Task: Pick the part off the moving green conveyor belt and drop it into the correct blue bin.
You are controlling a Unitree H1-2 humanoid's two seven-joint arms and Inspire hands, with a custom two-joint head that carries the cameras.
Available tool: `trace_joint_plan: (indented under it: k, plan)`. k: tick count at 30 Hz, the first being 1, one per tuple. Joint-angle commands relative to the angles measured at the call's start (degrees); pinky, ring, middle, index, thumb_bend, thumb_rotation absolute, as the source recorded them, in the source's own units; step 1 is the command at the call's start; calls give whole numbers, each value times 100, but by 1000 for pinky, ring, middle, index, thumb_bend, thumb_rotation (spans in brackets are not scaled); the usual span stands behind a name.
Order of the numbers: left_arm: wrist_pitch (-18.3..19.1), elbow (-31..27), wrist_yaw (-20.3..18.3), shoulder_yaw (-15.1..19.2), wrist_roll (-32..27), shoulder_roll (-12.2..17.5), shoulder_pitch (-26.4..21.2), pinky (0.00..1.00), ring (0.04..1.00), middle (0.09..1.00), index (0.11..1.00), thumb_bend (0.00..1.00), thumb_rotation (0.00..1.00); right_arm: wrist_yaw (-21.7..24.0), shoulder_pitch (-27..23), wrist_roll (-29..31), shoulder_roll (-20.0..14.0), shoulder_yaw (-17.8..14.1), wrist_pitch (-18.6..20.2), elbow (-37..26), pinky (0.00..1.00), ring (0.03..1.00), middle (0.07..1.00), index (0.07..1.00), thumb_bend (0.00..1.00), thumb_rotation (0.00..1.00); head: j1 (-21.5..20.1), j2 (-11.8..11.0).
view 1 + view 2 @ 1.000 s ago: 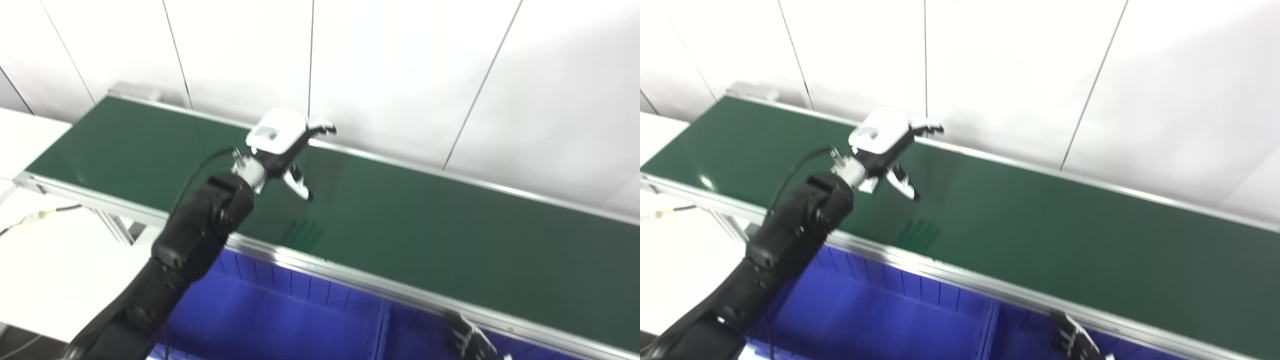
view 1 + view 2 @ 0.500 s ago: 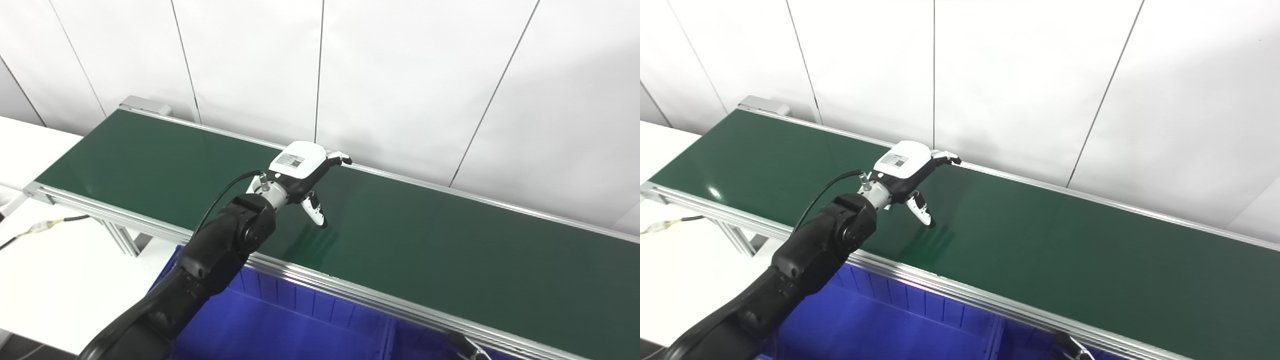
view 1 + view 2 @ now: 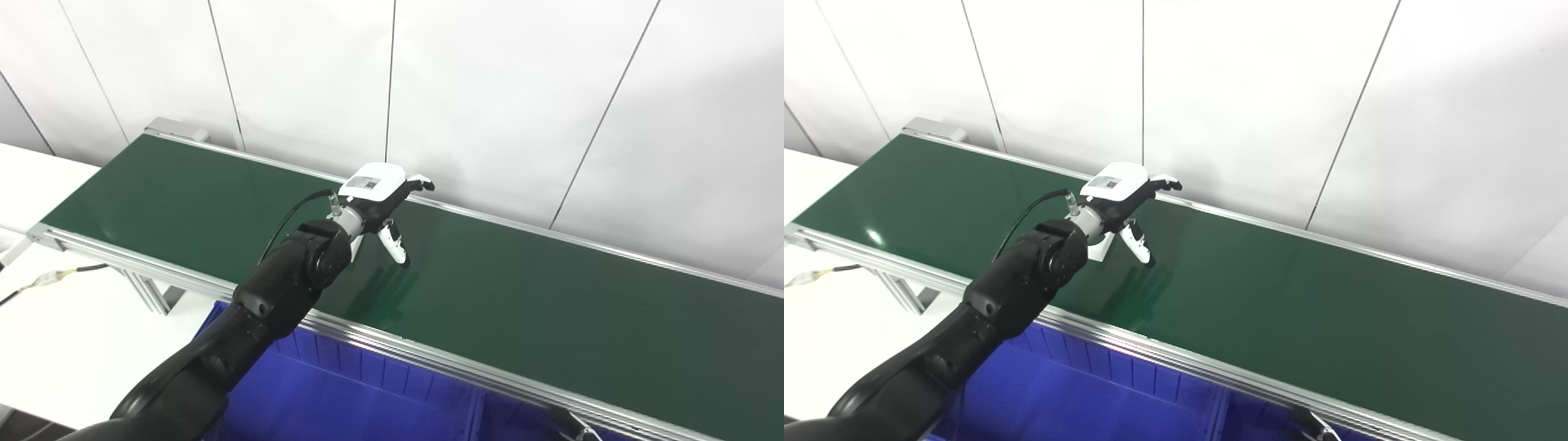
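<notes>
White part mostly hidden under the left wrist on the long dark green conveyor belt. White-backed left hand poised above belt centre, fingers spread, holding nothing. Waiting step, seemingly; next calls for timed descent. Blue plastic bin below silver rail at 6 o'clock. Right hand barely showing; state unclear.

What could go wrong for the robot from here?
A white part on the belt is mostly hidden under the left wrist, so the open left hand held above it may close too early or too late. Its fingers point sideways well above the belt but could drag on it if lowered too far. The right hand barely peeks in at the bottom, poorly placed to help.
</notes>
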Motion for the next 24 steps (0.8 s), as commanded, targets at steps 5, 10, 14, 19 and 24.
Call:
trace_joint_plan:
  k: [5,10,14,19,24]
  plan:
    - [19,220,-61,68,-467,-34,-384,545,741,844,844,1000,93,20,-14,12,53,18,-312,-190,727,780,843,806,1000,422,-38,32]
    - [-99,656,-178,-212,-448,-59,-520,552,744,849,842,1000,108,-10,16,-8,68,43,-312,-227,733,783,843,809,1000,417,-93,60]
    - [-175,987,-173,-549,-279,-48,-654,551,744,849,839,1000,103,-6,40,13,104,34,-312,-241,737,782,841,805,1000,409,-133,74]
    - [-243,1266,-42,-1111,170,1,-839,591,770,848,839,1000,126,-81,72,-34,131,64,-312,-266,739,785,842,809,1000,416,-184,85]
    - [-268,1401,147,-1517,614,22,-944,717,819,853,831,1000,111,-168,73,-76,150,128,-312,-251,740,791,846,810,1000,420,-253,70]
